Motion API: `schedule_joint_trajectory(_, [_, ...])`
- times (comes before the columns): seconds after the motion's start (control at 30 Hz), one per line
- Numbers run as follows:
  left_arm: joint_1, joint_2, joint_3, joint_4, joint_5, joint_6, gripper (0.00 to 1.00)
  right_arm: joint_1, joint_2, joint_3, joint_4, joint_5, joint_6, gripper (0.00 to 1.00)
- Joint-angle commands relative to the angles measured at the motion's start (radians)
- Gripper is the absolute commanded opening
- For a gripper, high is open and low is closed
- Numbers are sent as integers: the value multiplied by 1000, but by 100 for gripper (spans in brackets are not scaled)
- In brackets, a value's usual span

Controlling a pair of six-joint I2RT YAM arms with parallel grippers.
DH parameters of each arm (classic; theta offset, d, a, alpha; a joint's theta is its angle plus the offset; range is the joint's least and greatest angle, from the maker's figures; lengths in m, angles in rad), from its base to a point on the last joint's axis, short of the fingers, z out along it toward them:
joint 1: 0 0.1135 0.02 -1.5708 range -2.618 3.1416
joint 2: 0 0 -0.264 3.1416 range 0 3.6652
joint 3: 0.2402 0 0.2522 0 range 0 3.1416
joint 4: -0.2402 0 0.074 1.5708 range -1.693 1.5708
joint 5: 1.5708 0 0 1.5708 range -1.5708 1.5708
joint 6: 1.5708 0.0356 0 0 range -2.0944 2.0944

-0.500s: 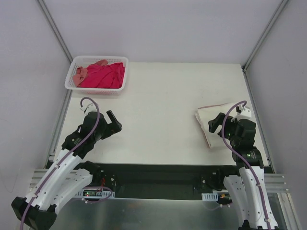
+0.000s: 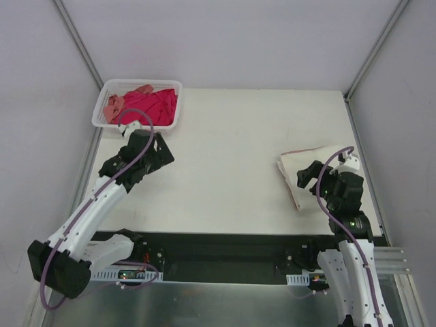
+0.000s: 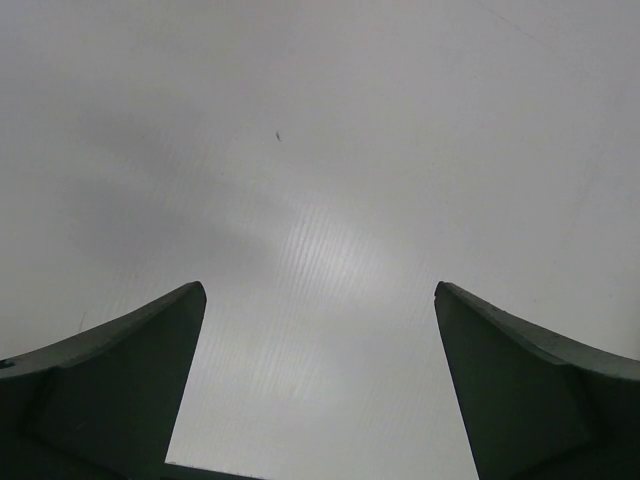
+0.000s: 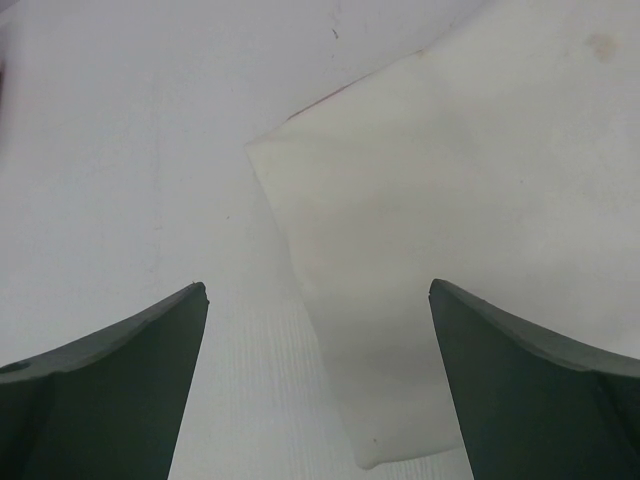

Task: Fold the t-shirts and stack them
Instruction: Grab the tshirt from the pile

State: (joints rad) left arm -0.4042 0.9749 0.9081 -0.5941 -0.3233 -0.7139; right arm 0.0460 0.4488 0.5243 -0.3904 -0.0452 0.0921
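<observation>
1. left gripper [image 3: 320, 288]: fingers spread, empty, over bare surface [image 2: 231, 150], just short of the basket [image 2: 99, 103].
2. magenta-red t-shirt [image 2: 148, 107] and salmon-pink t-shirt [image 2: 113, 105]: bunched in the basket, just beyond the left gripper.
3. right gripper [image 4: 318, 288]: spread, empty, above an edge of the folded cream t-shirt [image 4: 450, 220], which lies flat on the right of the surface. Can't tell if they touch.

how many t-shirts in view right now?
3. Cream-white cloth shirt, folded, on the right side of the table; bright magenta-red shirt bunched in the white plastic mesh basket at far left; dusty salmon-pink shirt at that basket's left end. More may be hidden underneath.
</observation>
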Motion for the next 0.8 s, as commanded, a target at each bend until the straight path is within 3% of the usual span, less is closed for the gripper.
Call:
schedule_joint_trajectory(0.0, [120,196,170,114,4,163,99,5,-33,8,28,105,61,97])
schedule_joint_trajectory(0.1, [273,356,297,155,128,189,99,5,-70,-16,41,142,109,97])
schedule_joint_trajectory(0.23, [372,603,487,212,170,235,99,5,-113,-32,53,177,112,97])
schedule_joint_trajectory(0.47, [436,1017,927,192,171,310,99,5,-70,-17,53,133,75,97])
schedule_joint_trajectory(0.77, [446,1292,1182,191,164,372,99,6,-12,-24,74,104,77,97])
